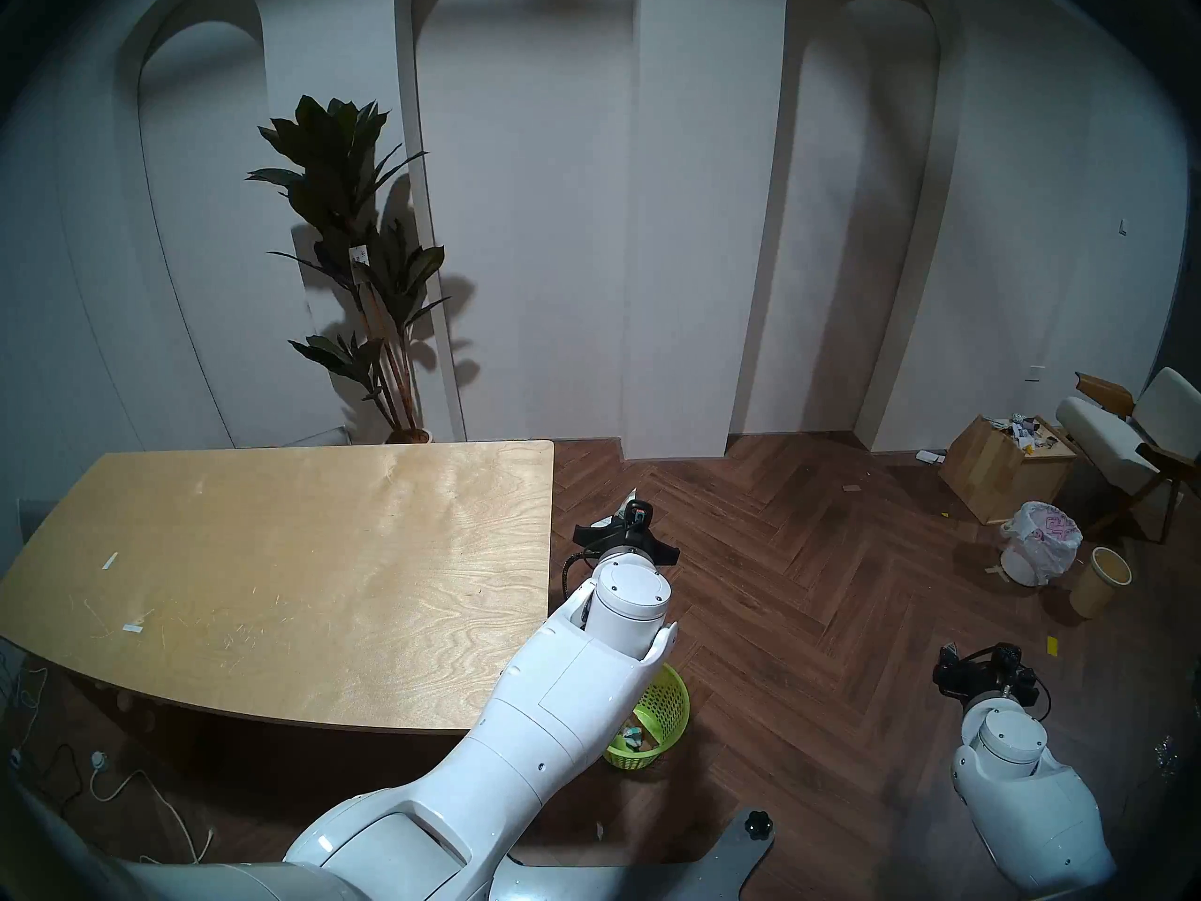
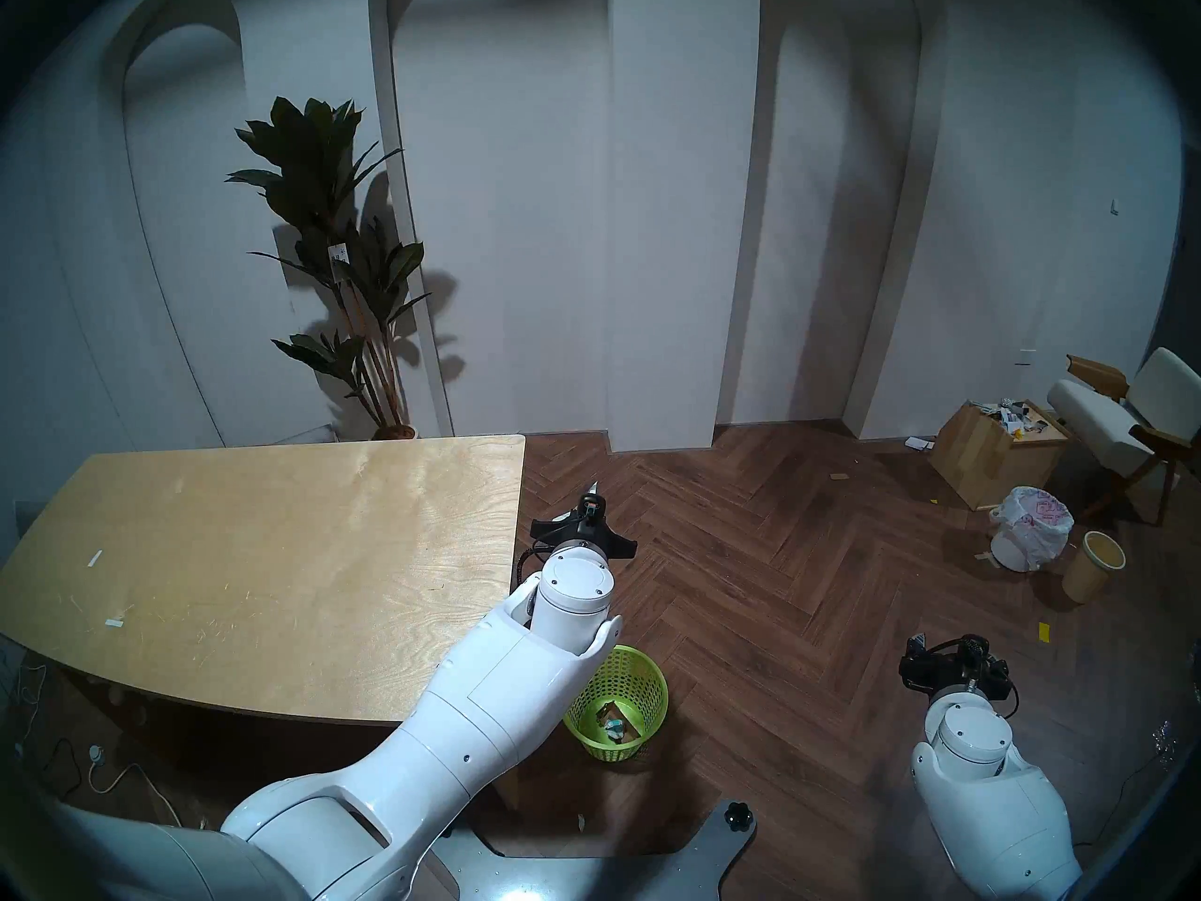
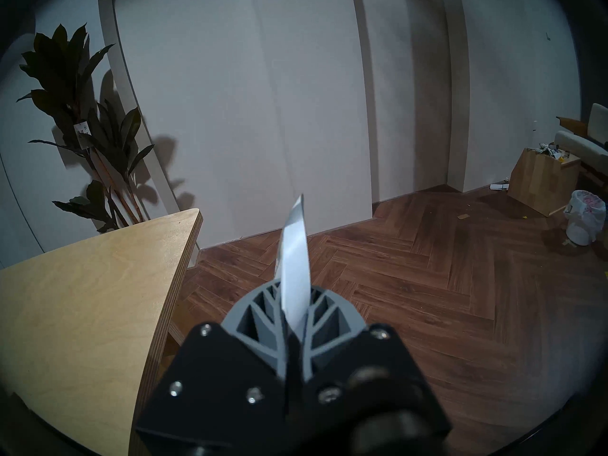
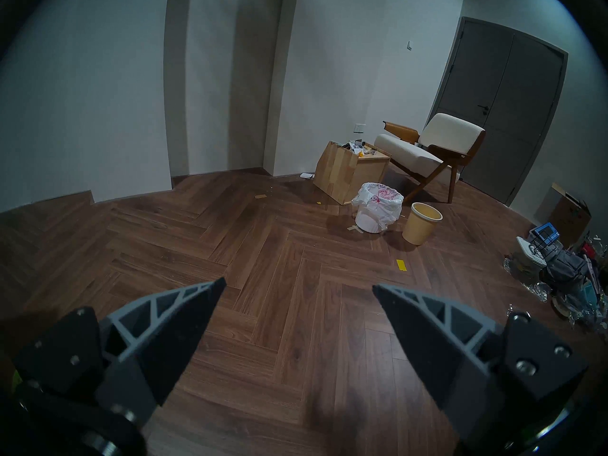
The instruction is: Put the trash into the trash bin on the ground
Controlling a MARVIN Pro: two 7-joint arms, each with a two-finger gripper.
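Note:
My left gripper (image 1: 633,509) (image 2: 593,500) (image 3: 292,317) is shut on a thin pale flat packet (image 3: 295,264), seen edge-on and sticking out past the fingertips. It hangs over the floor just off the table's right edge, beyond the lime-green mesh trash bin (image 1: 663,711) (image 2: 640,685). The bin stands on the floor by the table and my left forearm partly hides it. Small trash with teal print (image 2: 614,724) lies inside it. My right gripper (image 1: 949,652) (image 4: 299,290) is open and empty over bare floor at the right.
A wooden table (image 1: 292,555) fills the left, with a potted plant (image 1: 364,262) behind it. At the far right stand a white bin with a white-pink bag (image 1: 1040,542), a tan bin (image 1: 1101,581), a wooden box (image 1: 994,470) and a chair (image 1: 1131,425).

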